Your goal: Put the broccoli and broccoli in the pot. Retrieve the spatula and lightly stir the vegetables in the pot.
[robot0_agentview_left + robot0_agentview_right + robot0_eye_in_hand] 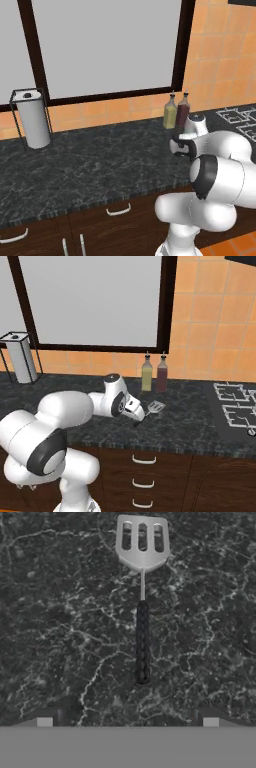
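The spatula lies flat on the dark marble counter. Its slotted silver head points away from the hand and its black handle points back toward it. In the right base view the spatula rests just in front of the two bottles. My gripper hovers over the handle's end with its fingers spread wide and nothing between them. Seen from the right base, the gripper points down at the counter beside the spatula's handle. The broccoli and the pot are out of view.
An oil bottle and a dark red bottle stand against the tiled wall behind the spatula. Stove grates lie to the right. A paper towel holder stands far left. The counter's front edge runs above the drawers.
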Tool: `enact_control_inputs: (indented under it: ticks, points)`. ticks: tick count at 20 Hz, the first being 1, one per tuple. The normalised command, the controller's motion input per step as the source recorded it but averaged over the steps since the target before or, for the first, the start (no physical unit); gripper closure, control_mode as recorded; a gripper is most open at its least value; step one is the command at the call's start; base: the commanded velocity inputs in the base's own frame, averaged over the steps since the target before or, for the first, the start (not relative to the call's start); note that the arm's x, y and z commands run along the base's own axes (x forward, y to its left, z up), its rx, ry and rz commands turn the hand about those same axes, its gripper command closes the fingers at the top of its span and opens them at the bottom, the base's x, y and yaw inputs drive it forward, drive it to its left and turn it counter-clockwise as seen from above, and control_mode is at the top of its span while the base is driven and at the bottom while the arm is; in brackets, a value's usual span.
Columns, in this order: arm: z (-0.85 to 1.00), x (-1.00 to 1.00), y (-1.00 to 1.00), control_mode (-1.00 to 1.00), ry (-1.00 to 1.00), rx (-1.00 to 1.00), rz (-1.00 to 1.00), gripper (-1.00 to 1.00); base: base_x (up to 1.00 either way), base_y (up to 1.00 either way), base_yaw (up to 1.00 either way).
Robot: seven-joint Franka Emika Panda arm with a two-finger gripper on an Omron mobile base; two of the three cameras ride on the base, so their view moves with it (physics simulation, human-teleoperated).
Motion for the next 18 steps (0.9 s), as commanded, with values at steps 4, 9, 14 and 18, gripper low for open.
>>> enact_control_inputs:
  ticks: [4, 9, 14, 18]
  points:
    - [-0.25, 0.18, -0.13, -1.00, 0.07, -0.03, -0.04, -1.00, 0.00, 0.00, 0.00]
    - [-0.27, 0.07, -0.11, -1.00, 0.06, -0.02, -0.03, -1.00, 0.00, 0.00, 0.00]
    - [-0.21, 0.18, -0.03, -1.00, 0.08, 0.00, -0.01, -1.00, 0.00, 0.00, 0.00]
    - [-0.07, 0.47, -0.03, -1.00, 0.12, 0.00, 0.00, -1.00, 0.00, 0.00, 0.00]
